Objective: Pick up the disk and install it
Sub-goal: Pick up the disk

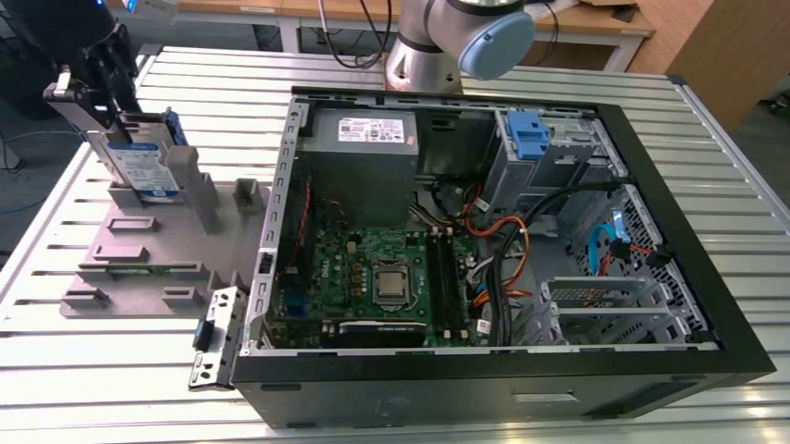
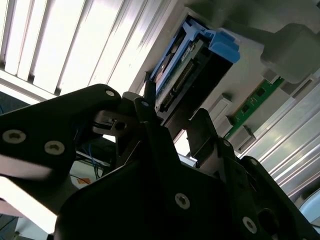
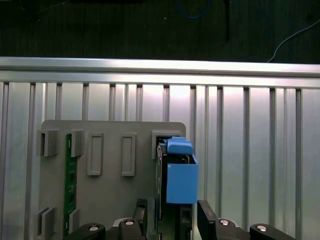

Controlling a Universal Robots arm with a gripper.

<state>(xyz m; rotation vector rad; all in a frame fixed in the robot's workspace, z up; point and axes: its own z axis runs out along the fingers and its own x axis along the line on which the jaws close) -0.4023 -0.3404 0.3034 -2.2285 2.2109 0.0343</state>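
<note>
The disk (image 1: 140,165) stands on edge in a slot of the grey holder plate (image 1: 136,277), on the exterior view's left, beside the open computer case (image 1: 494,231). Its label faces the camera and its blue rails (image 3: 181,175) run along the edges. My gripper (image 1: 105,92) hangs over the disk's top end. In both wrist views the black fingers (image 3: 206,220) (image 2: 202,132) straddle the disk (image 2: 182,80), one on each flat side, with small gaps showing. The gripper (image 3: 172,215) is open.
A green memory stick (image 3: 69,175) sits in another slot of the holder plate. Inside the case are a grey power supply (image 1: 361,139), the motherboard (image 1: 370,277), cables and a metal drive cage with a blue bracket (image 1: 527,136). A slatted aluminium table (image 1: 395,69) lies underneath.
</note>
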